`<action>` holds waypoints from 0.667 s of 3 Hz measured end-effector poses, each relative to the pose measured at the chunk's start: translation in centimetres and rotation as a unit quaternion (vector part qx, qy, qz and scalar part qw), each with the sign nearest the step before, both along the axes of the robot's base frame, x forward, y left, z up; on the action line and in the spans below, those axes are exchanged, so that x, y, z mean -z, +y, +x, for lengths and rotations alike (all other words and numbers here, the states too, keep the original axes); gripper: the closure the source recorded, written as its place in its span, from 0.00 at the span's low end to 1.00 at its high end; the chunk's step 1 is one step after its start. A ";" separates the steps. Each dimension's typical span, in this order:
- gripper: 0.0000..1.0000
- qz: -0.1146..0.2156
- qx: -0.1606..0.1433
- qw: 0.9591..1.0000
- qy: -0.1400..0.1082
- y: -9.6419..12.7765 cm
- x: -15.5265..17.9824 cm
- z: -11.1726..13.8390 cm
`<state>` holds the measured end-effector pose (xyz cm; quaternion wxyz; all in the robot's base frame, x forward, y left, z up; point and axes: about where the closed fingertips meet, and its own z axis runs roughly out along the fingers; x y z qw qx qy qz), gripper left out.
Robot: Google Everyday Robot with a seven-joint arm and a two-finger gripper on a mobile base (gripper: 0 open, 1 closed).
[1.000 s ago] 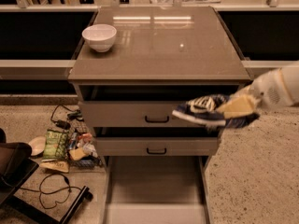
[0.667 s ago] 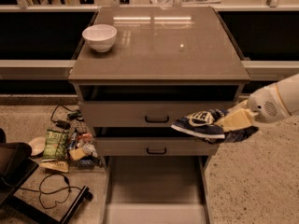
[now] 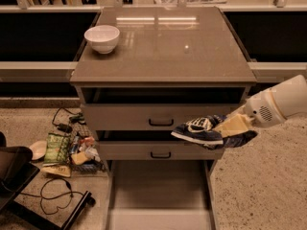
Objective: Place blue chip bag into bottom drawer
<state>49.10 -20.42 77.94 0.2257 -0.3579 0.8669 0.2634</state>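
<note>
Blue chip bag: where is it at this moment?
Right of centre in the camera view, the blue chip bag hangs in the gripper at the right, in front of the middle drawer and above the open bottom drawer.

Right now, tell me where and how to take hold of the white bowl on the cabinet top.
Pinch the white bowl by its rim from straight above, one finger inside, one outside: it stands upright, mouth open, alone near the cabinet top's left rear corner. The gripper, by the middle drawer's right end, is shut on the blue chip bag, so that goes first.
</note>
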 end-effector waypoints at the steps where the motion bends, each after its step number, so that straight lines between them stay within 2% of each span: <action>1: 1.00 -0.044 0.006 0.999 0.021 1.6 6.3 -0.1; 2: 1.00 -0.100 0.021 0.993 0.065 2.8 16.7 -1.5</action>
